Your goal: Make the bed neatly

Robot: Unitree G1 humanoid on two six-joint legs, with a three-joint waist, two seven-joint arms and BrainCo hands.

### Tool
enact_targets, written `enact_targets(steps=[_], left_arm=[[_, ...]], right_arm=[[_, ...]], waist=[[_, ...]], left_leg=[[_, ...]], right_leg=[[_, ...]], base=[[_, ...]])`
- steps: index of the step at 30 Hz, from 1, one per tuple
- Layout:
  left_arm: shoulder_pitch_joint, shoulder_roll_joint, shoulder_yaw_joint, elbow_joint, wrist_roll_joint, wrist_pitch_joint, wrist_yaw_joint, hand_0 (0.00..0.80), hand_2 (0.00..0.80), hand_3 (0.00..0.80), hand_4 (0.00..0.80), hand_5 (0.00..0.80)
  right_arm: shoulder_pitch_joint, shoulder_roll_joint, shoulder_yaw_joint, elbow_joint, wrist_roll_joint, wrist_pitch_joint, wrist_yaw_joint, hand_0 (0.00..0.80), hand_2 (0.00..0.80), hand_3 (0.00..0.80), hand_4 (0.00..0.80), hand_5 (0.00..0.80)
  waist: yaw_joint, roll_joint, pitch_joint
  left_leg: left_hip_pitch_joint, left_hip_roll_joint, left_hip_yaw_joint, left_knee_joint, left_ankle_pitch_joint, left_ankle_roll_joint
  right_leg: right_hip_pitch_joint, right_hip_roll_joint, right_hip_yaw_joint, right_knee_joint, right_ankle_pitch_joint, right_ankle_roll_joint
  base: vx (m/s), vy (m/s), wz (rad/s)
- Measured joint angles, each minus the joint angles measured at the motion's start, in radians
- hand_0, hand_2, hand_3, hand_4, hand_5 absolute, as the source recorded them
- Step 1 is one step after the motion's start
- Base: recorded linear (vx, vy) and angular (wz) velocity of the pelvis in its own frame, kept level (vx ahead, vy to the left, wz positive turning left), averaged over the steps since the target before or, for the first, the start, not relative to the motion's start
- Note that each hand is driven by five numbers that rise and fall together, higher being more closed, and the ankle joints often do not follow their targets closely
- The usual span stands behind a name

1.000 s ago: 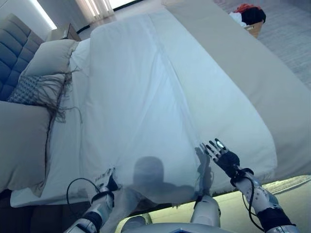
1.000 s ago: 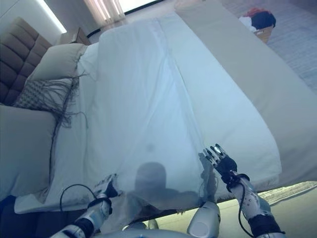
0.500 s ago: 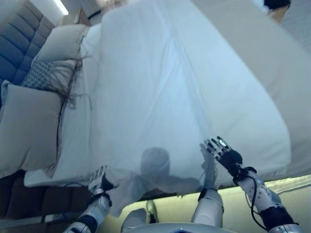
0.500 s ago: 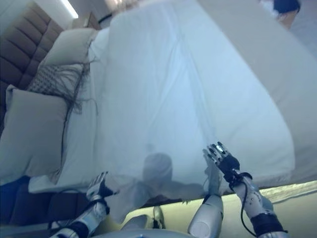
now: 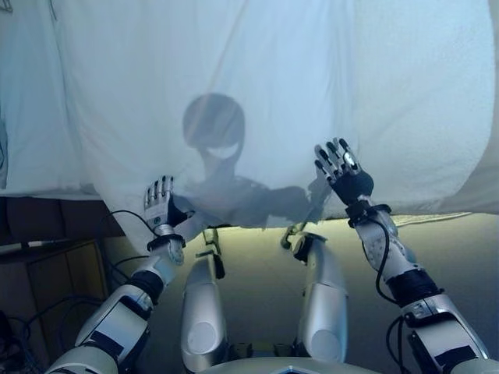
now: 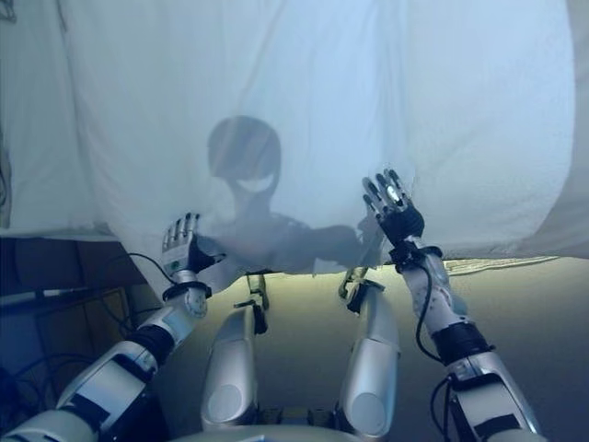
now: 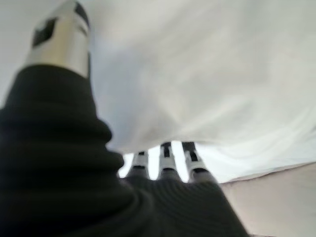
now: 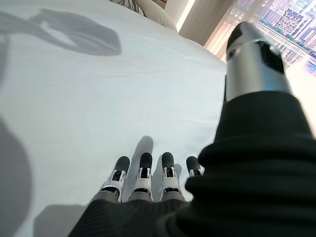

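A white duvet [image 5: 273, 78] covers the bed and fills the upper part of both eye views, its edge hanging down the bed's near side. My left hand [image 5: 160, 209] is at that hanging edge on the left, fingers straight and pointing up, the cloth lying against it. In the left wrist view the fingers [image 7: 165, 157] are straight beneath the white cloth [image 7: 207, 74]. My right hand [image 5: 343, 173] is further right, open with spread fingers, just above the duvet near its edge. In the right wrist view its straight fingers [image 8: 143, 180] lie over the smooth white surface [image 8: 74, 98].
Below the duvet's edge is a pale beige floor [image 5: 444, 249]. At the lower left stands dark wooden furniture beside the bed [image 5: 47, 265]. A beige strip of bedding shows at the right edge [image 5: 487, 195].
The camera has tilted down, so the pillows and headboard have left the view. Both hands have moved lower. The left hand's fingers now stand straight at the duvet's edge.
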Motion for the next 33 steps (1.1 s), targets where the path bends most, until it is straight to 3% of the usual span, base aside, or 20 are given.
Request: enact_targets(steps=[8,14,17,23,28,33], left_arm=[[0.019,-0.002,0.001,0.009,0.000,0.044,-0.155,0.000,0.000,0.000,0.000,0.000],[0.062,-0.042,0.000,0.054,0.003,0.044,-0.352,0.000,0.000,0.000,0.000,0.000],[0.146,-0.071,0.000,0.116,0.006,0.044,-0.458,0.000,0.000,0.000,0.000,0.000],[0.383,-0.107,-0.001,0.192,0.034,0.077,-0.645,0.000,0.000,0.000,0.000,0.000],[0.438,-0.107,0.024,0.199,0.024,0.073,-0.578,0.000,0.000,0.000,0.000,0.000],[0.409,-0.066,0.076,0.177,-0.099,-0.039,-0.373,0.000,0.000,0.000,0.000,0.000]], right_arm=[[0.013,-0.036,-0.070,-0.035,-0.001,0.057,0.005,0.000,0.000,0.000,0.000,0.000],[0.049,-0.083,-0.102,-0.044,-0.028,0.103,0.011,0.000,0.000,0.000,0.000,0.000],[0.070,-0.092,-0.105,-0.044,-0.041,0.110,0.013,0.000,0.000,0.000,0.000,0.000],[0.102,-0.089,-0.141,-0.043,-0.053,0.107,0.020,0.000,0.000,0.000,0.000,0.000],[0.107,-0.060,-0.139,-0.038,-0.053,0.107,0.033,0.000,0.000,0.000,0.000,0.000],[0.116,-0.028,-0.130,-0.031,-0.066,0.110,0.045,0.000,0.000,0.000,0.000,0.000]], waist=[[0.003,0.006,-0.003],[0.004,0.077,-0.044],[0.002,0.097,-0.057],[0.019,0.093,-0.061],[0.034,0.058,-0.082],[0.033,0.020,-0.126]], left_leg=[[0.046,-0.016,0.003,-0.005,-0.012,0.007],[0.089,-0.029,0.018,-0.031,-0.017,0.010],[0.099,-0.030,0.030,-0.036,-0.017,0.010],[0.096,-0.021,0.030,-0.034,-0.016,0.010],[0.107,-0.014,0.031,-0.039,-0.013,0.009],[0.175,-0.014,0.052,-0.058,-0.011,0.005]], right_leg=[[0.028,-0.004,0.031,-0.012,0.012,0.001],[0.058,-0.024,0.032,-0.005,-0.004,0.024],[0.056,-0.035,0.032,0.009,-0.013,0.026],[0.040,-0.039,0.025,0.049,-0.041,0.018],[0.055,-0.039,0.016,0.053,-0.047,0.016],[0.116,-0.047,0.015,0.048,-0.060,0.028]], base=[[0.026,0.094,-0.09],[0.042,0.049,0.05],[0.023,-0.037,-0.01],[0.006,-0.081,0.04],[0.057,-0.025,0.06],[0.095,0.050,0.01]])
